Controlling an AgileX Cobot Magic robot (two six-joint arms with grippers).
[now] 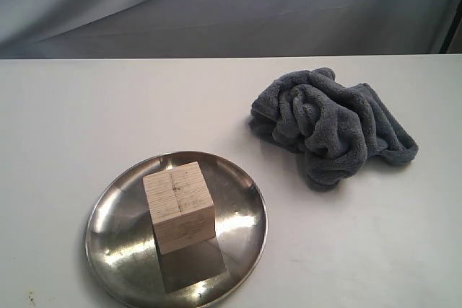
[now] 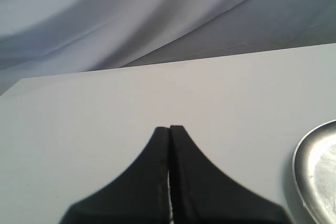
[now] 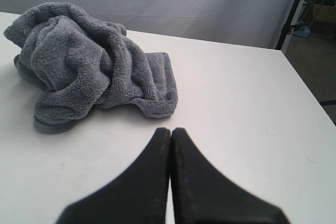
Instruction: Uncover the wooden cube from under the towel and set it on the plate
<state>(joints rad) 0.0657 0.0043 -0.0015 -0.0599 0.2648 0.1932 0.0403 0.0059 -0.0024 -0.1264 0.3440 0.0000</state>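
The tan wooden cube point(image 1: 179, 207) stands uncovered in the middle of the shiny steel plate point(image 1: 112, 210) at the front left of the white table. The dark grey towel point(image 1: 328, 126) lies crumpled in a heap at the right, apart from the plate. Neither gripper shows in the exterior view. In its wrist view, my left gripper point(image 2: 169, 128) is shut with nothing in it, above bare table, with the plate's rim point(image 2: 302, 169) off to one side. My right gripper point(image 3: 171, 130) is also shut and empty, a short way from the towel point(image 3: 86, 61).
A grey cloth backdrop point(image 1: 231, 5) hangs behind the table's far edge. The table's right edge point(image 3: 310, 103) shows in the right wrist view, with a dark frame and floor beyond it.
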